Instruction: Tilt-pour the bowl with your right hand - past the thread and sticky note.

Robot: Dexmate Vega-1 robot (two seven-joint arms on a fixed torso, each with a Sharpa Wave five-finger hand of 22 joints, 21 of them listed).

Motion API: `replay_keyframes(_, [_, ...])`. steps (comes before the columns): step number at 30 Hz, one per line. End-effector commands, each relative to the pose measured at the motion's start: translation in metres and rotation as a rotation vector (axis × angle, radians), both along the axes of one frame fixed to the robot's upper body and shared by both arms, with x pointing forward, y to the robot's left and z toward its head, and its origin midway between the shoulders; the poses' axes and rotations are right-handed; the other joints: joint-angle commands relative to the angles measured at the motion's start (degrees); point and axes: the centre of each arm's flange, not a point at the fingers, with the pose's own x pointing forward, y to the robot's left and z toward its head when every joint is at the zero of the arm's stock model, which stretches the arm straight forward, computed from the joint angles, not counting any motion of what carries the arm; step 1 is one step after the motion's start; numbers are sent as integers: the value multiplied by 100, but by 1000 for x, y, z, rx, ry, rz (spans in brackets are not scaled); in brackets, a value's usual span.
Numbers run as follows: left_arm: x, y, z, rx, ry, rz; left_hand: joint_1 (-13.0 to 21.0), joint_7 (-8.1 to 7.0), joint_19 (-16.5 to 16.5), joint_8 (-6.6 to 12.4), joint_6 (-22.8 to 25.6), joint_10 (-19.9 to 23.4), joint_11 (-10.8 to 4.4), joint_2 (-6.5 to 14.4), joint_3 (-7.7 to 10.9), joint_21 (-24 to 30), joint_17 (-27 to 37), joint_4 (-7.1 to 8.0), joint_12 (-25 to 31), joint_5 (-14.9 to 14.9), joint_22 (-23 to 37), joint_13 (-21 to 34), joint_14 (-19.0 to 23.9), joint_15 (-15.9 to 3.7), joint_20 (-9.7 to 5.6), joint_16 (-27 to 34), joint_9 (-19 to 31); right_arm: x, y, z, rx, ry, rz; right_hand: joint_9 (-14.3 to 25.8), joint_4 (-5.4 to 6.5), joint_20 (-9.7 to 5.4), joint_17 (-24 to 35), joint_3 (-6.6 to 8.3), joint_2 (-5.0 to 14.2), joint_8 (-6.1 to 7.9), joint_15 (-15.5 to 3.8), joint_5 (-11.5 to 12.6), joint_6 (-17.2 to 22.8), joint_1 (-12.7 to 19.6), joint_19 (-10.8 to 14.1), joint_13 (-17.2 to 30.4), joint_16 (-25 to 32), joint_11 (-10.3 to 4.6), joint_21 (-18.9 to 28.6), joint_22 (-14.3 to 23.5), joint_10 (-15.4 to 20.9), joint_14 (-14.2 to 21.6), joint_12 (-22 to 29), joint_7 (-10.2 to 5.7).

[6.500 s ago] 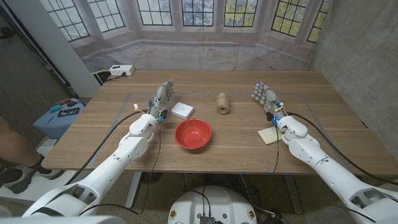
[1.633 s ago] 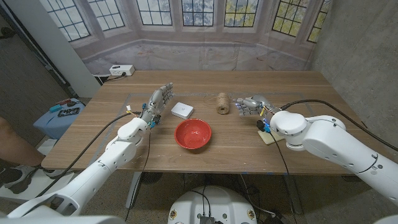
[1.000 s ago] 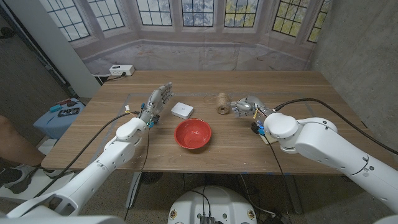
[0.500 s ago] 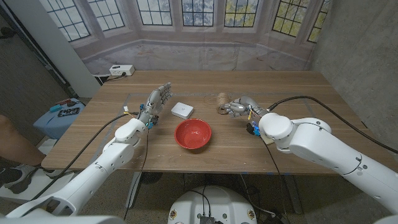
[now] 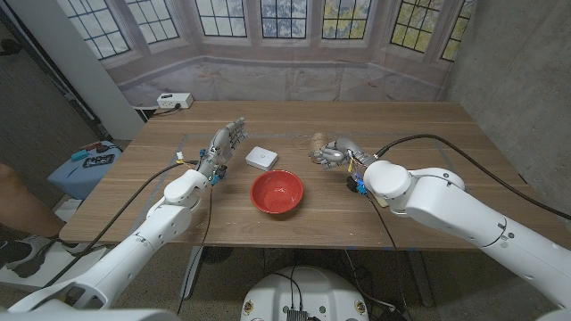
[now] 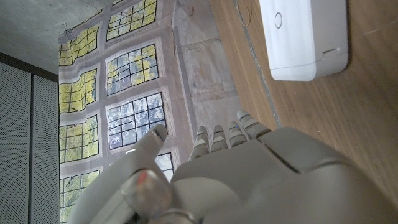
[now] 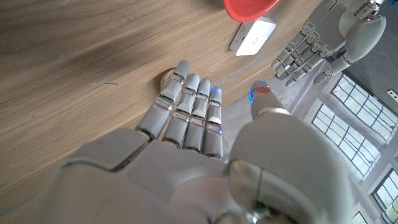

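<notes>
The red bowl stands upright near the table's front middle, and its rim also shows in the right wrist view. My right hand hovers behind and to the right of it, fingers partly curled and holding nothing. The twine spool peeks out just past those fingers. My right arm covers the spot where the sticky note lay. My left hand stands with fingers apart, left of the bowl, empty.
A small white box lies between my left hand and the bowl. A white power strip sits at the far left table corner. A person's leg is at the left edge.
My right hand has swung left from beside the sticky note to over the twine spool, the arm now crossing the note's spot. My left hand has shifted slightly left, and the bowl has stayed put.
</notes>
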Motion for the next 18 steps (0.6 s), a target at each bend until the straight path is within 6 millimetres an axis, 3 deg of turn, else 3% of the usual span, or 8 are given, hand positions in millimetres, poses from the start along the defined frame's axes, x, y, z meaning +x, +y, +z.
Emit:
replay_keyframes(1, [-1,1,0,0,-5,1,76,5,38,-9,40,30,-8,0,0,-21,17,-24,-3,-6,29,17,11,59,-6,-8,11,11,19,10,-70,-11,56,30,15,-30,17,26,-5,-22,-40,-12,-32,101,14,12,16,-19,-7,17,9,-10,-10,-36])
replay_keyframes(18, [-4,3,-2,-9,-8,3,93,5,38,-8,56,61,-3,-2,-21,-22,17,-62,-1,-4,29,18,25,57,-2,-3,12,21,35,22,-167,8,103,33,51,-29,29,-18,-58,-73,-41,-15,-97,185,-25,11,2,-26,-37,15,-53,-77,-65,-27])
